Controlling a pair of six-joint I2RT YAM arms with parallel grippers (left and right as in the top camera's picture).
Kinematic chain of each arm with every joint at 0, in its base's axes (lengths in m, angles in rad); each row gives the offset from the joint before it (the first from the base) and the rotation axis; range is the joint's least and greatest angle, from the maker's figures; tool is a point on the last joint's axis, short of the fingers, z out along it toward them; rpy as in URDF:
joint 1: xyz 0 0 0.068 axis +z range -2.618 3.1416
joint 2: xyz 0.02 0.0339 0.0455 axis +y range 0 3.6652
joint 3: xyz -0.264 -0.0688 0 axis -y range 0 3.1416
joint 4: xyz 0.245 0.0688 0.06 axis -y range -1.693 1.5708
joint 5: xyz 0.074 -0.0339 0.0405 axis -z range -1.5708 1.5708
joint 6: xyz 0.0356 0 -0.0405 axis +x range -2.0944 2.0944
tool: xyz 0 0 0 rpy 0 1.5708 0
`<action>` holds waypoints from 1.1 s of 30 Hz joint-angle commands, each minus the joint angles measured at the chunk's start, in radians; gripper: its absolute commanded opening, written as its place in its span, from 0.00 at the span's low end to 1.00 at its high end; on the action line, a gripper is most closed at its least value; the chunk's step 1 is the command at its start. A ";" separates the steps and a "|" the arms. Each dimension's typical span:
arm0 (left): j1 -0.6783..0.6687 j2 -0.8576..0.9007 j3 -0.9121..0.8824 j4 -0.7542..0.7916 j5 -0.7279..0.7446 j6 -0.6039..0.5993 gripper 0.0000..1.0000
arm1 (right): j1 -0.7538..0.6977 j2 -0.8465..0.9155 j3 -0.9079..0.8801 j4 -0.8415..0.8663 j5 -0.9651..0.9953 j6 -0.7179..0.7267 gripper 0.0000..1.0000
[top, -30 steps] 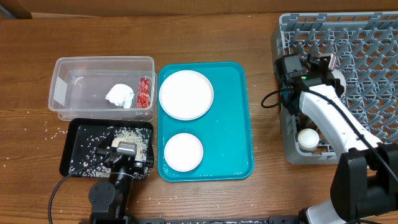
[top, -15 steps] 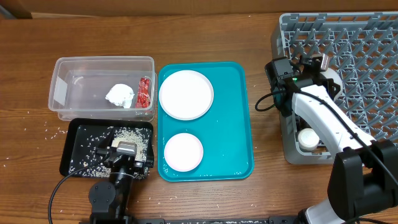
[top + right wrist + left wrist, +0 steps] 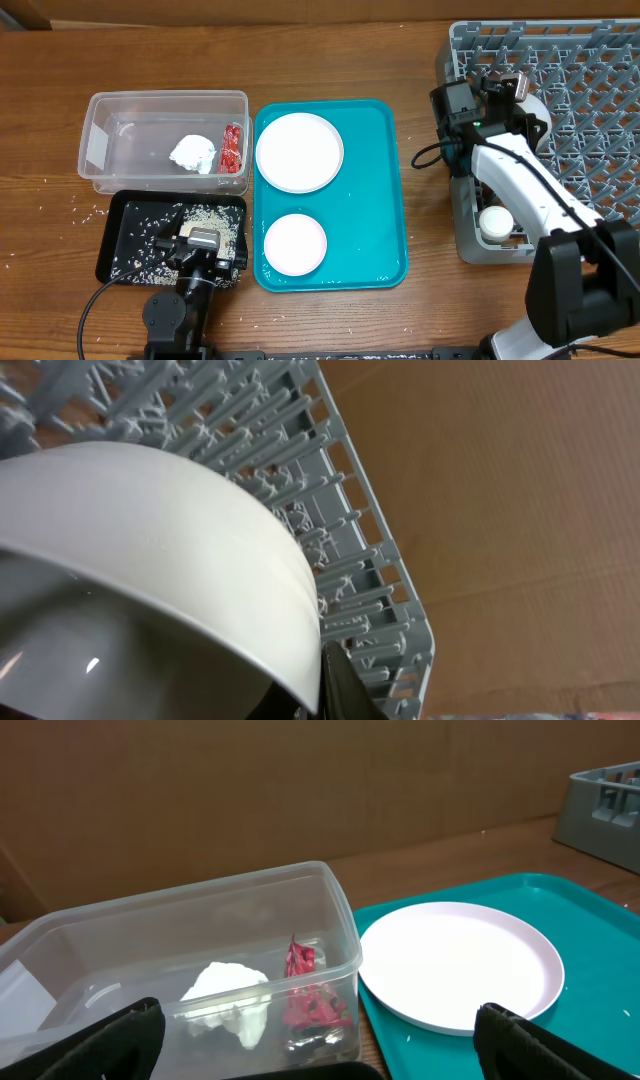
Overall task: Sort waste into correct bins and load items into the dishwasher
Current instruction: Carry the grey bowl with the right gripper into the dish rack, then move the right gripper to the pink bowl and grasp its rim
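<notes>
- My left gripper (image 3: 205, 245) sits well above the black tray (image 3: 120, 262), at its near right part. Its fingers (image 3: 128, 1038) stand wide apart with nothing between them.
- Rice grains (image 3: 196, 213) lie scattered in the black tray, thickest near its far edge. A few more lie on the table (image 3: 420, 60) to the left of it.
- The clear tub (image 3: 100, 150) is just behind the black tray. The napkin wad (image 3: 193, 153) and red wrapper (image 3: 233, 148) are inside it, at the right end, side by side.
- The teal tray (image 3: 375, 180) is right of both bins. On it the large plate (image 3: 299, 152) is at the far end and the smaller plate (image 3: 295, 244) at the near end, apart from each other.
- My right gripper (image 3: 503, 88) is at the far left edge of the dish rack (image 3: 590, 90).
- In the right wrist view the white bowl (image 3: 150, 540) fills the lower left of the frame, tilted over the rack pegs. One dark finger (image 3: 338, 682) presses on its rim and the other finger shows on the other side of it, so I read the jaws as clamped on the bowl.
- A second bowl (image 3: 495, 222) sits in the rack's near left corner.
</notes>
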 commanded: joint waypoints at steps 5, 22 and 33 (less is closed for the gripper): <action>0.008 -0.011 -0.004 -0.001 0.001 0.015 1.00 | 0.022 0.015 0.026 -0.109 -0.040 0.033 0.04; 0.008 -0.011 -0.004 -0.001 0.001 0.015 1.00 | 0.184 0.013 0.093 -0.480 -0.400 0.328 0.52; 0.008 -0.011 -0.004 -0.001 0.001 0.015 1.00 | 0.246 -0.001 0.372 -0.556 -1.215 0.231 0.55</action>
